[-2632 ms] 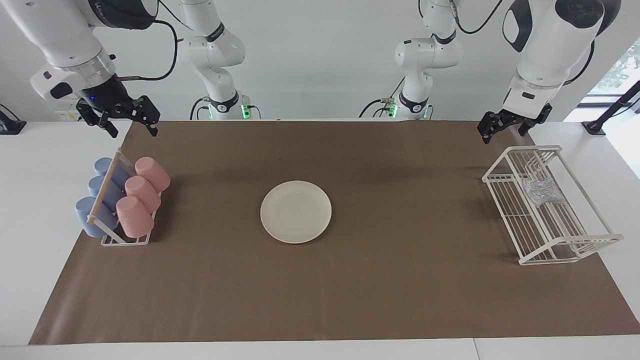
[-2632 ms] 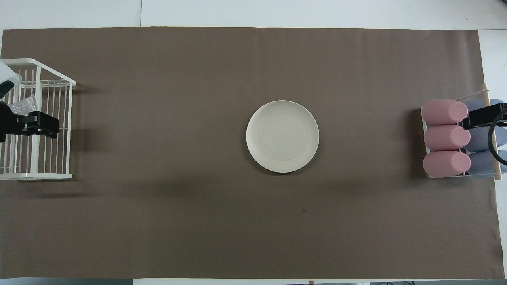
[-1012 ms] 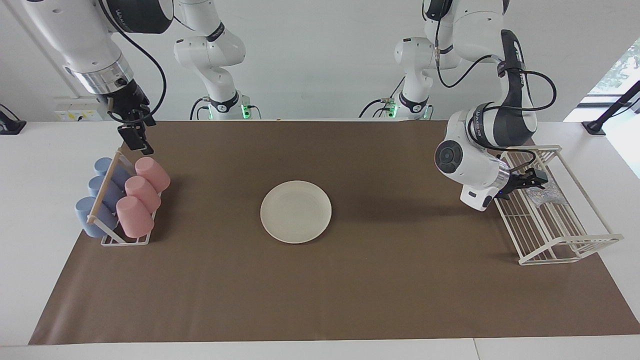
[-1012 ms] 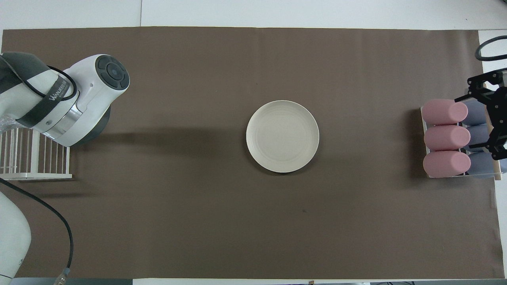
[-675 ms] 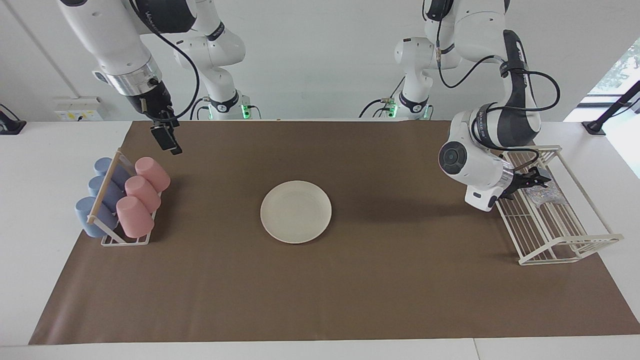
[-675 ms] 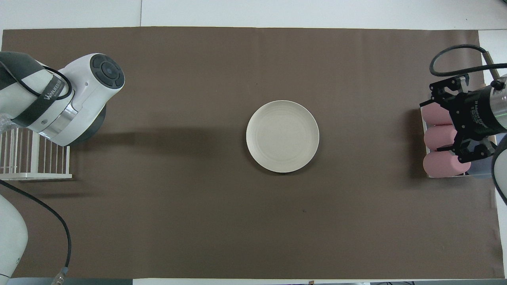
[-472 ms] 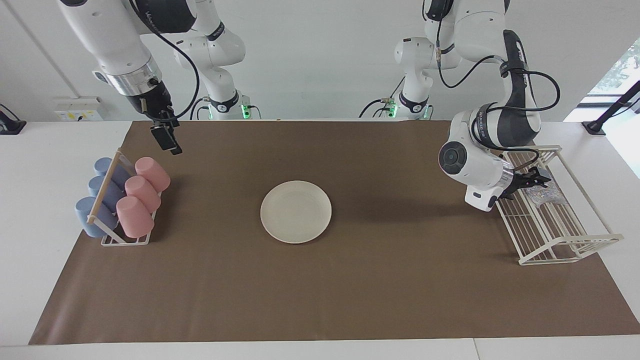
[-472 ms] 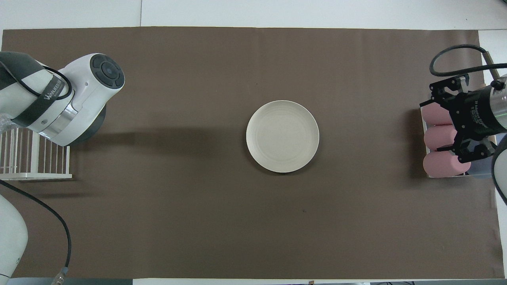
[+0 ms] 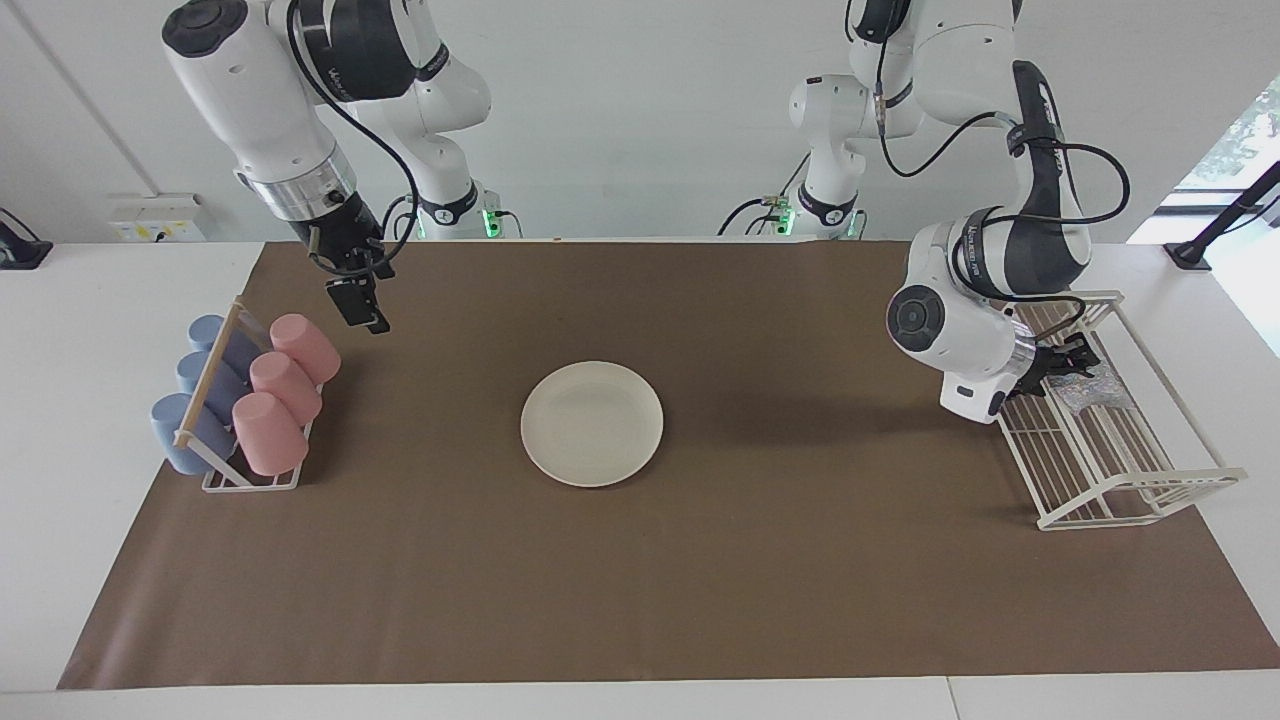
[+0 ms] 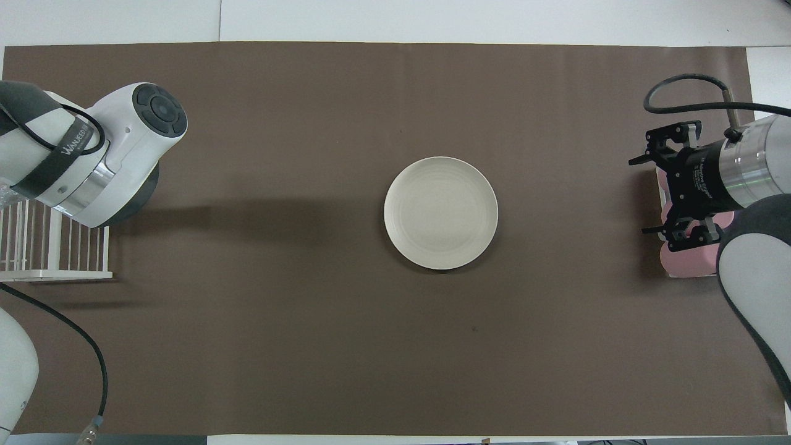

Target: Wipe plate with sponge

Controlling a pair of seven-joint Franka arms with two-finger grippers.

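Observation:
The cream-white plate [image 9: 591, 424] [image 10: 440, 212] lies flat in the middle of the brown mat with nothing on it. The glittery sponge [image 9: 1096, 388] rests inside the white wire rack [image 9: 1130, 505] at the left arm's end of the table. My left gripper [image 9: 1074, 364] reaches into that rack and is right at the sponge's edge. In the overhead view the left arm's wrist covers both of them. My right gripper [image 9: 358, 305] [image 10: 646, 194] hangs open and empty over the mat, beside the cup rack.
A cup rack [image 9: 245, 482] with pink cups [image 9: 285, 385] and blue cups [image 9: 200, 400] stands at the right arm's end. The left arm's wrist [image 10: 117, 154] hangs over the mat next to the wire rack [image 10: 55, 272].
The right arm has swung from above the cup rack out over the mat, toward the plate. The left gripper has edged a little closer onto the sponge in the wire rack.

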